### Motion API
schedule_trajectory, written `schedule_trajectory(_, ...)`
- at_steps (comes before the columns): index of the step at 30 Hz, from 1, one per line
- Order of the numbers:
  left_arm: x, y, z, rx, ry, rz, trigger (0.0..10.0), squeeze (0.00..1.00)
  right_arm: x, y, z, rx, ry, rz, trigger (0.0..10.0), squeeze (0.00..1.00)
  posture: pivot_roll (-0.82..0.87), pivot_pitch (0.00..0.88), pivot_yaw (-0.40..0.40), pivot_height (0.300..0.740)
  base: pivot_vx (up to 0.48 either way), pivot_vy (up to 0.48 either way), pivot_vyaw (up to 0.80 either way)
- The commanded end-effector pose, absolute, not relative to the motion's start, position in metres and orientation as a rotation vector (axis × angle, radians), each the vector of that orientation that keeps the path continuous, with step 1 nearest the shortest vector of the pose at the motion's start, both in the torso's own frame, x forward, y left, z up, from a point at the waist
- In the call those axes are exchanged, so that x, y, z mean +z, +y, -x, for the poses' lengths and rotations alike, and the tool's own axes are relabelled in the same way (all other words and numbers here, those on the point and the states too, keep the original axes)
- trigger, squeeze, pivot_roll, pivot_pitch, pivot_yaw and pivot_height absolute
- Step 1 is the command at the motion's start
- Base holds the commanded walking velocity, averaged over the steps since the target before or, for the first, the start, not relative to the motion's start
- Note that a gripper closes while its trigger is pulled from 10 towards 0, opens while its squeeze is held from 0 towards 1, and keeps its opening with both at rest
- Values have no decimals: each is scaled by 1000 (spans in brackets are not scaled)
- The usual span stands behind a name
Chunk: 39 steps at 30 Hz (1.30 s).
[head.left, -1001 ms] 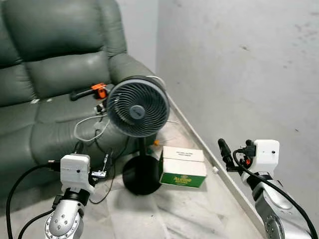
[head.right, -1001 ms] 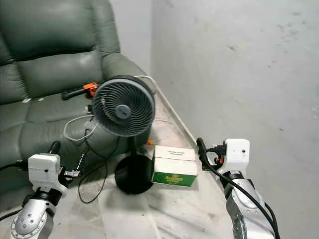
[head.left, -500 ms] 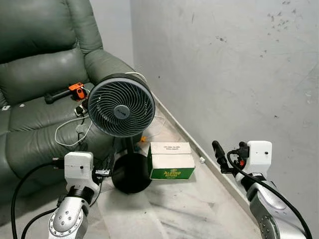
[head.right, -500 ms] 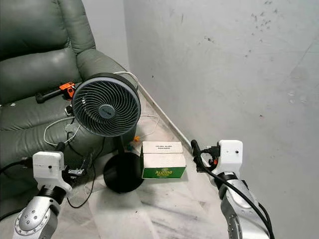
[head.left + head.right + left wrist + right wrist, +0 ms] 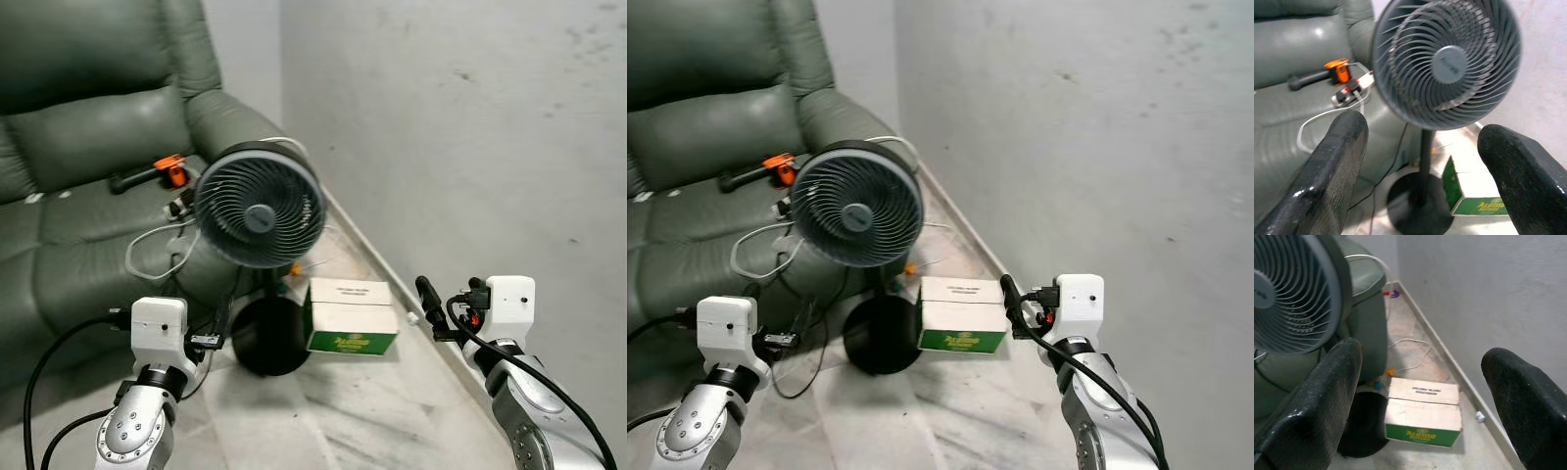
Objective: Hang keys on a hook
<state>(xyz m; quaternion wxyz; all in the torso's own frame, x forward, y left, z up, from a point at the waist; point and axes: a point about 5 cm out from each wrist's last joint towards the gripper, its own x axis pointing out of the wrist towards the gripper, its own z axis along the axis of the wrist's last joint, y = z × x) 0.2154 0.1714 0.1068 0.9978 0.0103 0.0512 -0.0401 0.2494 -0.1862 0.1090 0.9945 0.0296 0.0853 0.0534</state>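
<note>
Near the middle of the frame a grey pedestal fan (image 5: 259, 206) stands on the marble floor (image 5: 353, 411) in front of a green leather sofa (image 5: 78, 147), with a white-and-green box (image 5: 351, 316) just beside its round base and a white cable (image 5: 157, 250) and an orange-handled tool (image 5: 168, 169) lying on the seat. At lower left the left hand (image 5: 1420, 161) is spread wide with nothing between its fingers (image 5: 1337, 156), pointing at the fan. At lower right the right hand (image 5: 1420, 396) is likewise wide and empty, aimed at the box by the grey wall (image 5: 470, 127); I cannot make out keys or a hook.

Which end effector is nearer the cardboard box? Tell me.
Right. The right end effector sits just right of the box; the left end effector is farther, beyond the fan's base.
</note>
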Motion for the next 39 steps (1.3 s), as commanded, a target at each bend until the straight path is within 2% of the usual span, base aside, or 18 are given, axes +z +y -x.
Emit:
schedule_trajectory(1, 113, 172, -216, -84, 91, -24, 10000, 0, 112, -188, -247, 106, 165, -54, 10000, 0, -10, 128, 0, 740, 0, 345, 0)
schedule_trajectory(34, 115, 174, -223, -104, 107, -36, 10000, 0, 113, -186, -253, 101, 161, -42, 10000, 0, -1, 112, 12, 740, 0, 351, 0)
schedule_trajectory(39, 115, 174, -224, -103, 104, -34, 10000, 0, 114, -185, -255, 109, 156, -44, 10000, 0, -2, 106, 12, 740, 0, 0, 0)
